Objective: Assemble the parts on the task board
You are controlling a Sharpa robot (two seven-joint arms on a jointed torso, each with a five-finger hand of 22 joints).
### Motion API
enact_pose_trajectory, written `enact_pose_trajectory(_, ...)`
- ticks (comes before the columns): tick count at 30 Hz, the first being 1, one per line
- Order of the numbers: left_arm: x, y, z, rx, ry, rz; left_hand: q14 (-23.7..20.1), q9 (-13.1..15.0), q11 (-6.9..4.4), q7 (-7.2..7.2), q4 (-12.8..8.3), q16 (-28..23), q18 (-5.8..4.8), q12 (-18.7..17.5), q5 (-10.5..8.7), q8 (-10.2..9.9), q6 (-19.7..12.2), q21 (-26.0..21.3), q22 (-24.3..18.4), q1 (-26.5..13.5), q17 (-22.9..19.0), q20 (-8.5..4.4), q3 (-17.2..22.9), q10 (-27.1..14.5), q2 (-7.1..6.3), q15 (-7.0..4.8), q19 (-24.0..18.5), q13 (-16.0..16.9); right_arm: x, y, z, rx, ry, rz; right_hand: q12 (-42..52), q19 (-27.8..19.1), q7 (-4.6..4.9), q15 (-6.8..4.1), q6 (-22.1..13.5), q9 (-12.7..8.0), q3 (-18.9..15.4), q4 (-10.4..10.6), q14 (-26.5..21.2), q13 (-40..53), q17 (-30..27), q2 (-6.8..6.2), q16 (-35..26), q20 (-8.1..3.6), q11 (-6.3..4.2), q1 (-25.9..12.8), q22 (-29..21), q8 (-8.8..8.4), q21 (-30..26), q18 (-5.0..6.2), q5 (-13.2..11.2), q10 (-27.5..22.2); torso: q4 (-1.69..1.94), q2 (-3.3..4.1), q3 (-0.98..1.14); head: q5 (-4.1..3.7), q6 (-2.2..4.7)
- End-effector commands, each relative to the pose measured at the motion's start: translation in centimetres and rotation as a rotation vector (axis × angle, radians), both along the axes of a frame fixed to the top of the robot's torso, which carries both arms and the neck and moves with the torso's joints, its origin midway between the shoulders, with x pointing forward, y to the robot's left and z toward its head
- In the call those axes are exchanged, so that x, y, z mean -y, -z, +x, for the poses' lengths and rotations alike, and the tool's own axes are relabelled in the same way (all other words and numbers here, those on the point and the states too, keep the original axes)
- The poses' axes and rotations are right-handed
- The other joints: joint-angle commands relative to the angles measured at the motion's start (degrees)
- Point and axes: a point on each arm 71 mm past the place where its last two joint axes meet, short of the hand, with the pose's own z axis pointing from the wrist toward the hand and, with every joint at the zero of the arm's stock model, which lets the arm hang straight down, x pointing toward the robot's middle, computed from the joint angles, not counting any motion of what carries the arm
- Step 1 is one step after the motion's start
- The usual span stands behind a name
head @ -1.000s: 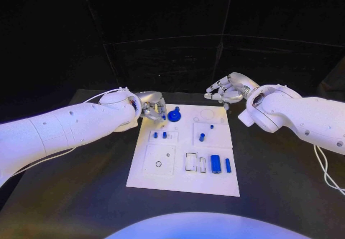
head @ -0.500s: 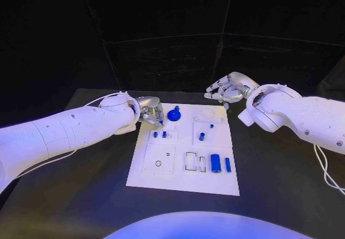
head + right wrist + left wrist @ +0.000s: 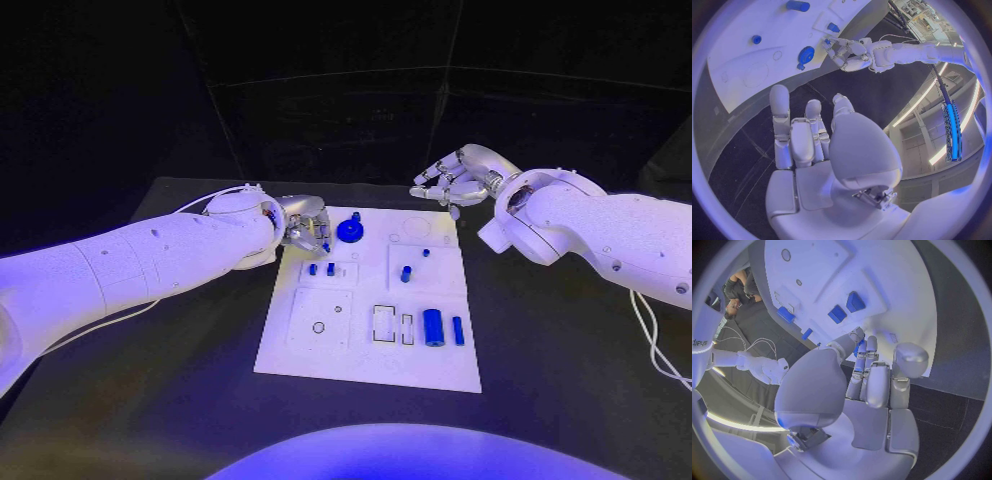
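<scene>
Early going, I'd say. Board (image 3: 368, 365) mid-table, most blue parts lying loose on it. Left hand (image 3: 304, 226) at far-left corner beside round blue knob (image 3: 349, 232), grip unclear. Right hand (image 3: 449, 184) hovering beyond board, fingers apart, empty.

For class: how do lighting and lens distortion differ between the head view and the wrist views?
Head view: bluish light, dark backdrop, task board edges straight. Left wrist view: fisheye circle bends the board's edges behind the left hand. Right wrist view: bright ceiling strips beside the right hand.
</scene>
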Motion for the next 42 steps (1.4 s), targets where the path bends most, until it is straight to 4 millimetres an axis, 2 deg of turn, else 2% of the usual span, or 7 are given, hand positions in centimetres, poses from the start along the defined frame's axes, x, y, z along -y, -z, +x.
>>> enact_pose_trajectory(1, 0.09, 0.12, -0.02, -0.013, 0.004, 0.015, 1.16, -0.06, 0.06, 0.03, -0.07, -0.08, -0.34, -0.3, -0.19, -0.39, 0.22, -0.04, -0.05, -0.48, -0.05, -0.28, -0.26, 0.32, 0.18, -0.52, -0.14, -0.05, -0.1, -0.1, 0.0, 0.0, -0.007, 0.002, 0.11, -0.44, -0.11, -0.11, -0.45, -0.02, -0.32, -0.01, 0.94, -0.06, 0.0, 0.71, -0.23, -0.08, -0.01, 0.04, -0.05, 0.25, -0.17, 0.69, 0.29, -0.41, 0.0, 0.01, -0.02, -0.07, 0.05)
enact_pose_trajectory(35, 0.5, 0.29, -0.04, -0.024, 0.009, 0.023, 1.09, -0.07, 0.02, 0.0, -0.09, -0.16, -0.32, -0.44, -0.19, -0.45, 0.34, -0.1, -0.07, -0.35, -0.18, -0.28, -0.21, 0.45, 0.35, -0.53, -0.23, -0.06, -0.07, -0.1, -0.01, -0.001, -0.007, 0.002, 0.11, -0.44, -0.11, -0.11, -0.45, -0.02, -0.32, -0.01, 0.94, -0.06, 0.0, 0.71, -0.23, -0.08, -0.01, 0.04, -0.05, 0.25, -0.17, 0.69, 0.29, -0.41, -0.03, -0.03, -0.03, -0.18, -0.22)
enact_pose_trajectory(42, 0.56, 0.39, -0.01, -0.035, 0.005, 0.032, 1.0, -0.28, 0.24, 0.24, -0.12, -0.27, -0.32, -1.02, -0.19, -1.02, -0.17, -0.24, -0.14, -0.52, -0.37, -0.25, -0.47, 0.17, 0.03, -0.42, -0.39, -0.18, -0.08, -0.1, -0.02, -0.001, -0.007, 0.002, 0.11, -0.44, -0.11, -0.11, -0.45, -0.02, -0.32, -0.01, 0.94, -0.06, 0.0, 0.71, -0.23, -0.08, -0.01, 0.04, -0.05, 0.25, -0.17, 0.69, 0.29, -0.41, -0.02, -0.05, 0.04, -0.21, -0.22)
